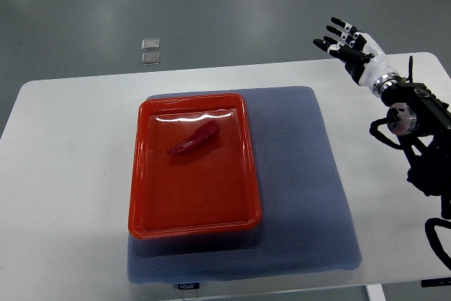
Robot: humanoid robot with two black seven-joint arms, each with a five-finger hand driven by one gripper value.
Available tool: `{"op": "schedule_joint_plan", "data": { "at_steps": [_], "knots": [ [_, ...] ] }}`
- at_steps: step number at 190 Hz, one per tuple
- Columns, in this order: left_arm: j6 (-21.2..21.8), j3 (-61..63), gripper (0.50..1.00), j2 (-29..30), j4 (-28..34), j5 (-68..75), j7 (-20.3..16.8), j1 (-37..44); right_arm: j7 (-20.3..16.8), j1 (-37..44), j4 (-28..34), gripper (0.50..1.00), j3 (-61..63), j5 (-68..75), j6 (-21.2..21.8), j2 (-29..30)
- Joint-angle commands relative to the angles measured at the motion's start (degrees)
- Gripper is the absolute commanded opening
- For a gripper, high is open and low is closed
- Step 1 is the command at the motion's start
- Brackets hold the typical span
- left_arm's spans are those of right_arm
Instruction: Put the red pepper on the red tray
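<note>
White hand (352,48), black fingers (340,33), cables.

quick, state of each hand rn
Left hand: not in view.
Right hand: open, holding nothing, raised past the table's far right corner; the red pepper lies in the red tray.

The right hand (350,45) hovers with fingers spread and empty over the far right corner of the white worktop (63,174). Well to its left and nearer the robot, the red pepper (194,139) lies inside the red tray (194,209), which sits on a blue-grey mat (303,188).
</note>
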Motion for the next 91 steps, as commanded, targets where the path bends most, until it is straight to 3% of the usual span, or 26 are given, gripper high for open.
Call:
{"op": "schedule_joint_plan", "data": {
  "at_steps": [1, 91],
  "knots": [
    [0.0, 0.0, 1.000, 0.0, 0.0, 0.0, 0.0, 0.0, 0.2, -1.0, 0.1, 0.913, 0.7, 0.8, 0.1, 1.1],
    [0.0, 0.0, 1.000, 0.0, 0.0, 0.0, 0.0, 0.0, 0.9, -2.2, -0.5, 0.913, 0.0, 1.1, -0.3, 1.8]
  ]
}}
